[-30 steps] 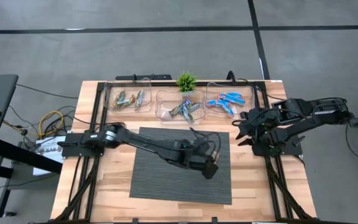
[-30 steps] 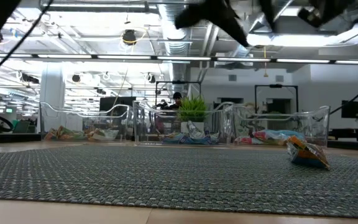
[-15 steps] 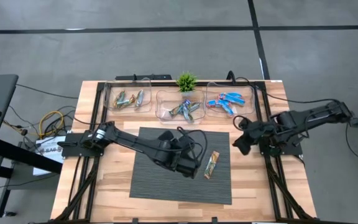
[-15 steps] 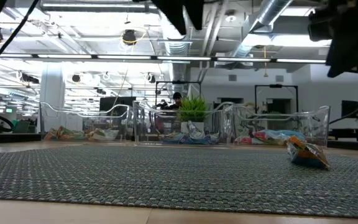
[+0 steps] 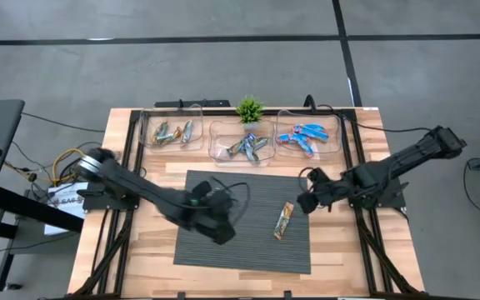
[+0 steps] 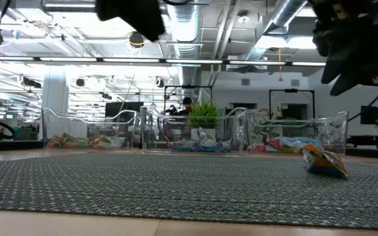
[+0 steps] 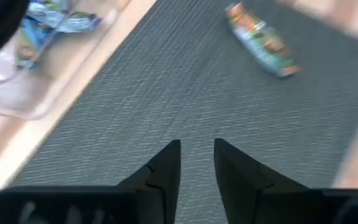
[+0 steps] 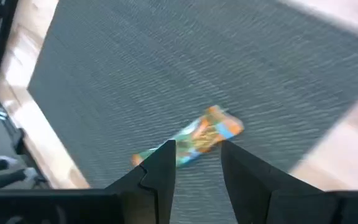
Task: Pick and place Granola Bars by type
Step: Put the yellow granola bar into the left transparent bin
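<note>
One granola bar (image 5: 283,220), orange, green and blue foil, lies flat on the right part of the dark mat (image 5: 223,250); it also shows in the low view (image 6: 323,160). My right gripper (image 5: 305,200) hovers open just right of it, and in the right wrist view the bar (image 8: 194,140) shows beyond the gripper's (image 8: 196,146) fingertips. My left gripper (image 5: 217,228) hangs over the middle of the mat, slightly open (image 7: 197,152), with the bar (image 7: 263,40) well ahead of it. More bars lie in three clear bins.
Three clear bins stand along the far edge: the left bin (image 5: 172,133) with tan-green bars, the middle bin (image 5: 242,143) with mixed bars, the right bin (image 5: 308,137) with bright blue bars. A small green plant (image 5: 249,109) stands behind the middle bin. Bare mat lies around the bar.
My left gripper has drawn back from above the bar toward the table's left, uncovering the bar on the mat. My right gripper has come down toward the bar, still open. The bar itself has stayed where it lay.
</note>
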Available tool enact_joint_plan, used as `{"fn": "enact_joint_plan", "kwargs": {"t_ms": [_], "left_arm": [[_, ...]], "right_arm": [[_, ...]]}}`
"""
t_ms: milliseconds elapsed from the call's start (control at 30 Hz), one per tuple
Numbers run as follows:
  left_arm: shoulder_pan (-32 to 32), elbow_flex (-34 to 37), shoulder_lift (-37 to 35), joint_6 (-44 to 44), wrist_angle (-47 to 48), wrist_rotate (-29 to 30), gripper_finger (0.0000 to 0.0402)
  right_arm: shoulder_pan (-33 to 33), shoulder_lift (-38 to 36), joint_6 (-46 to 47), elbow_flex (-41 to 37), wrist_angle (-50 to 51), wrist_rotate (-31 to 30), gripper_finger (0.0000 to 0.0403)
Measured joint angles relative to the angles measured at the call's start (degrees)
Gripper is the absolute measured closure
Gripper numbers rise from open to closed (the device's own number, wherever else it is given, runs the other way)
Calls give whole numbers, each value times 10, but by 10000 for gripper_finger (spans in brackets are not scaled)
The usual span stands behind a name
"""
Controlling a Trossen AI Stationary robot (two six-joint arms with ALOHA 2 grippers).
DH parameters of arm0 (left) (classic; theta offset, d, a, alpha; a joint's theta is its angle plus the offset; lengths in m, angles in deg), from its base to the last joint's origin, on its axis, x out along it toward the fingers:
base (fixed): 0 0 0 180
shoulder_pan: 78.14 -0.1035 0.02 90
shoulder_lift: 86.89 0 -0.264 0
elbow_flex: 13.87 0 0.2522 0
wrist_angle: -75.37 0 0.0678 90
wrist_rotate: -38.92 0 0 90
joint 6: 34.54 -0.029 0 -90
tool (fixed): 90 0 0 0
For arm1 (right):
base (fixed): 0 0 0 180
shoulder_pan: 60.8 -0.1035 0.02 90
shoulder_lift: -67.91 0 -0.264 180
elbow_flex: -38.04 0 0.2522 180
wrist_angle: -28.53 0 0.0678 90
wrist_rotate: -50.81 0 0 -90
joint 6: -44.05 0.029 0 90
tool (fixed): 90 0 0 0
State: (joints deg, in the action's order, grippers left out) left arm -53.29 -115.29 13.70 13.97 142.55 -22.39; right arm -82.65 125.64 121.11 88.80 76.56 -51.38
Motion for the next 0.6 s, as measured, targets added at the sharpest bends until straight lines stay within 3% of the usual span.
{"fn": "enact_joint_plan", "kwargs": {"t_ms": [267,400,600], "left_arm": [[7,262,-230,-43,-264,-17,335],[8,330,-295,-65,-321,-35,333],[8,375,-324,-75,-324,-69,333]], "right_arm": [[-23,133,135,10,-64,1,284],[-34,204,177,37,-64,2,284],[-38,293,174,96,-62,38,284]]}}
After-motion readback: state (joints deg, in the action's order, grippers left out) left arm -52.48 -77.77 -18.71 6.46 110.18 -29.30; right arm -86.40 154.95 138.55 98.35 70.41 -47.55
